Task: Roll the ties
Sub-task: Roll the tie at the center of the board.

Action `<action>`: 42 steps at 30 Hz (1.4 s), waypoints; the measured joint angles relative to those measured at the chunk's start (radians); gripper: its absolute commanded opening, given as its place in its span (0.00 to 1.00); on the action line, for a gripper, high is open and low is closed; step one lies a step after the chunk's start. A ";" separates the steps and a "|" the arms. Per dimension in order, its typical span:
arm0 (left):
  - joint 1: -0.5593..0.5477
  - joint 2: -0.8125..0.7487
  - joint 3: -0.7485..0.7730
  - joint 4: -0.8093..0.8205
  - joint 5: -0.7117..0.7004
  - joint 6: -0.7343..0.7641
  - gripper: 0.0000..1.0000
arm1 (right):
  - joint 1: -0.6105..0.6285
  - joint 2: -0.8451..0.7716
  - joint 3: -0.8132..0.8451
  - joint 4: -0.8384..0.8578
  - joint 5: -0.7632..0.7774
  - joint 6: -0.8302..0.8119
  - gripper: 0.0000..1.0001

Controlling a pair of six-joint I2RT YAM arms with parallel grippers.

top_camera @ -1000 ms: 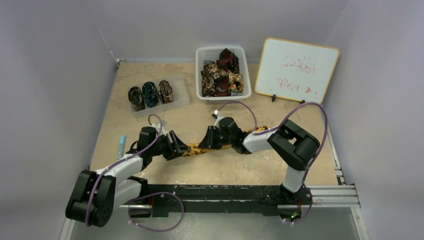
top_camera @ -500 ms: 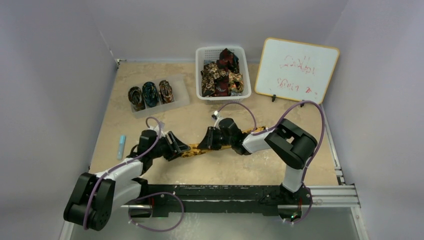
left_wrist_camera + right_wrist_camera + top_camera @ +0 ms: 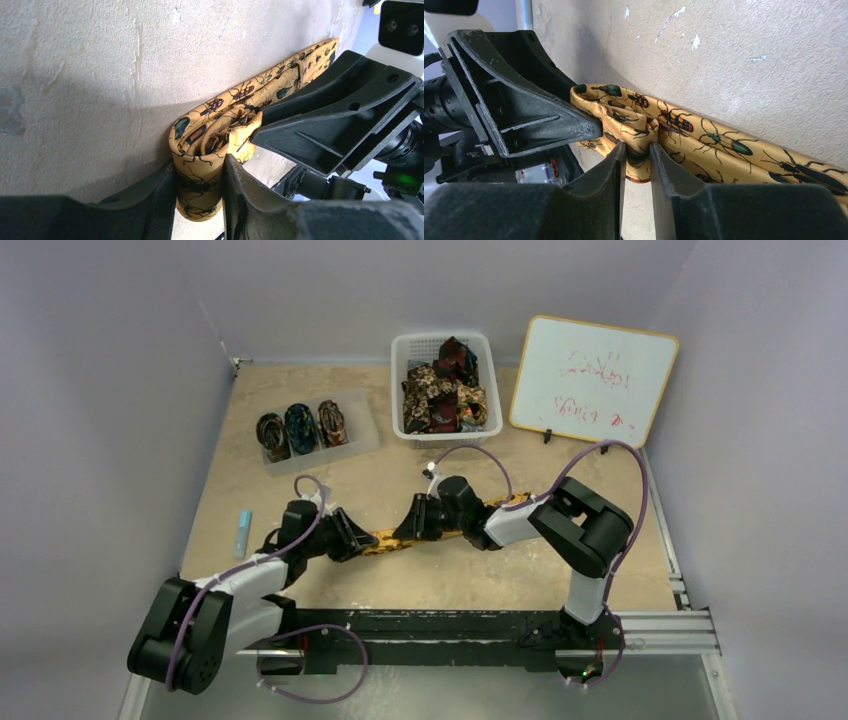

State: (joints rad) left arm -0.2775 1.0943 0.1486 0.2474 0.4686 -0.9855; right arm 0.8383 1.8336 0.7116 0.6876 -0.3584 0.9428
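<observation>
Yellow tie point(image 3: 385, 539) near marker point(image 3: 243, 532), tray point(image 3: 362, 436)

Both arms reach low, inward. The black left tool point(image 3: 352, 537) and right tool point(image 3: 409, 521) each pinch the golden-yellow fabric tie point(image 3: 386, 539).

The table point(image 3: 450, 582) bore a white basket point(image 3: 440, 337) — a clear tray point(image 3: 362, 412) left of it, a whiteboard point(image 3: 595, 380) right of it, a yellow tie point(image 3: 385, 539) and a blue marker point(image 3: 243, 532) nearer.
</observation>
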 measured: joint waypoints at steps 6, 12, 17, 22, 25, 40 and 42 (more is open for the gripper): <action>-0.010 -0.002 0.034 -0.058 -0.010 0.011 0.23 | 0.000 -0.002 0.002 -0.024 -0.001 -0.015 0.35; -0.014 -0.012 0.093 -0.153 -0.031 0.047 0.22 | 0.000 -0.043 0.022 -0.099 0.006 -0.066 0.35; -0.021 -0.013 0.148 -0.221 -0.050 0.080 0.21 | 0.000 -0.047 0.049 -0.109 0.008 -0.088 0.26; -0.033 -0.007 0.180 -0.274 -0.068 0.092 0.21 | 0.000 -0.033 0.056 -0.111 0.008 -0.088 0.21; -0.040 0.001 0.199 -0.309 -0.083 0.103 0.21 | 0.000 -0.014 0.058 -0.106 0.006 -0.087 0.20; -0.152 0.070 0.367 -0.518 -0.246 0.133 0.20 | 0.000 0.013 0.073 -0.098 -0.001 -0.083 0.28; -0.178 0.086 0.402 -0.555 -0.284 0.132 0.20 | 0.000 0.013 0.074 -0.098 -0.001 -0.080 0.30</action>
State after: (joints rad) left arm -0.4553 1.1805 0.5503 -0.3073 0.1848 -0.8532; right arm 0.8383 1.8469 0.7860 0.5896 -0.3592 0.8631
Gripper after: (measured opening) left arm 0.215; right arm 0.274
